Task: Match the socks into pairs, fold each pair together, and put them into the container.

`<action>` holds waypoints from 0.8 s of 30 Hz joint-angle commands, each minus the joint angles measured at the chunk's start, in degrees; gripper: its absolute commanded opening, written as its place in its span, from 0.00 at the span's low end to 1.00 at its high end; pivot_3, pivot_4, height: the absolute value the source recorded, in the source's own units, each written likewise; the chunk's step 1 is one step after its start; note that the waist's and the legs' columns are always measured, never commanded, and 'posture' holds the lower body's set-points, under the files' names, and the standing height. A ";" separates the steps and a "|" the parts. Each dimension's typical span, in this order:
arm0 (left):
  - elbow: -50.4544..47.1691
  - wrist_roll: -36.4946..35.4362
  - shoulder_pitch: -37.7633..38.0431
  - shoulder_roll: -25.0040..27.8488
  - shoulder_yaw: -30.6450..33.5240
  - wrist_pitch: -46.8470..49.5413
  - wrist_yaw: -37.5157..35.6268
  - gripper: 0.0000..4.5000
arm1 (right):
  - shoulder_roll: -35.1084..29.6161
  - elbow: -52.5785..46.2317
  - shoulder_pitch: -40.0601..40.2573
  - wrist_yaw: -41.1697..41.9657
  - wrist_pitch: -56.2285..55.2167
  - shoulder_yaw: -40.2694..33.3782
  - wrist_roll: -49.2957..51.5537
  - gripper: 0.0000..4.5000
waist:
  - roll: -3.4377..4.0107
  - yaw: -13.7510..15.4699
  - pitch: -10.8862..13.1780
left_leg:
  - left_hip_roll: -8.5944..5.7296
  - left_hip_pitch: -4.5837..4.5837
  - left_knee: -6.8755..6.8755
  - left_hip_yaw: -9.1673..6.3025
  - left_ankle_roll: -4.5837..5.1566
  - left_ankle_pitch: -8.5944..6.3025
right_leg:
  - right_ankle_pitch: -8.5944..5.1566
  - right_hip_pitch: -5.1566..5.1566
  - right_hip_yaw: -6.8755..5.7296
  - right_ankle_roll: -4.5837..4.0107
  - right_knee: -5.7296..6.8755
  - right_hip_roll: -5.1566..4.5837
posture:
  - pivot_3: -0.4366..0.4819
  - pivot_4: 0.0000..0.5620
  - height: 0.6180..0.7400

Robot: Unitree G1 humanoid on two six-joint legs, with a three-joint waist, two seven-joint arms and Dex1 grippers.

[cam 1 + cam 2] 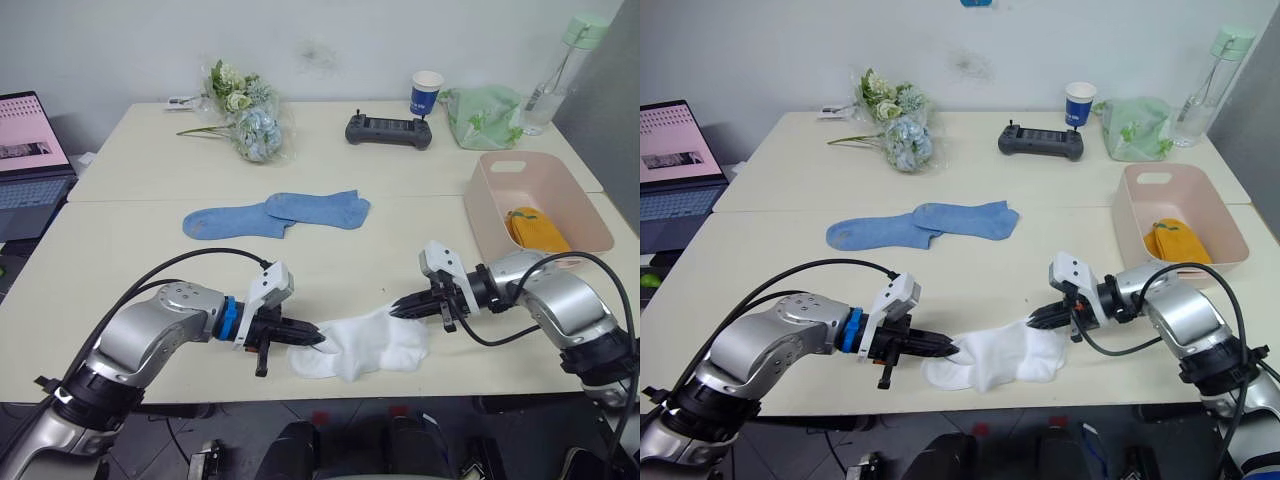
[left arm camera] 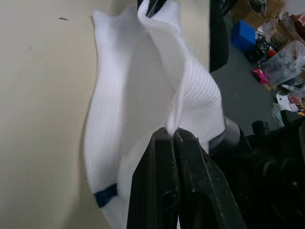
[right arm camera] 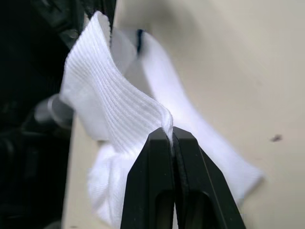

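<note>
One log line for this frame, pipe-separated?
left gripper shut on white socks | right gripper shut on white socks | yellow socks in container | blue socks on table

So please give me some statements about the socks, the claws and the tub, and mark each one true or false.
1. Both claws, left claw and right claw, are shut on the white socks. True.
2. The pink tub holds blue socks. False: a yellow pair lies in it.
3. The blue socks lie on the table, overlapping. True.
4. The paper cup stands inside the tub. False: it stands on the table behind it.
</note>
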 commanded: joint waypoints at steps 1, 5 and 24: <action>0.81 2.83 -0.53 -0.22 -0.51 -2.10 -0.64 0.00 | 1.58 2.16 -1.59 -0.34 -3.69 -0.05 -2.18 0.01 | 0.00 0.02 0.00 | -0.01 0.00 0.00 0.00 0.00 0.00 | 0.00 0.00 0.01 0.00 0.00 0.00 | 0.48 0.27 1.00; 2.03 4.63 -0.16 -1.40 0.27 -5.63 -1.40 0.04 | 2.86 3.29 -1.59 -0.77 -4.78 -1.03 -3.28 0.11 | 0.00 0.09 0.00 | -0.02 -0.02 0.01 -0.02 -0.01 0.00 | 0.00 0.00 0.01 0.00 -0.01 -0.02 | 0.48 0.27 1.00; -0.01 9.19 8.27 -1.41 6.48 -14.63 0.21 0.52 | -3.92 -6.59 9.63 -4.85 2.24 -11.29 0.74 0.37 | 0.01 0.24 0.00 | -0.05 -0.01 0.02 -0.01 0.00 0.00 | 0.00 0.04 0.03 0.00 0.00 -0.07 | 0.48 0.27 1.00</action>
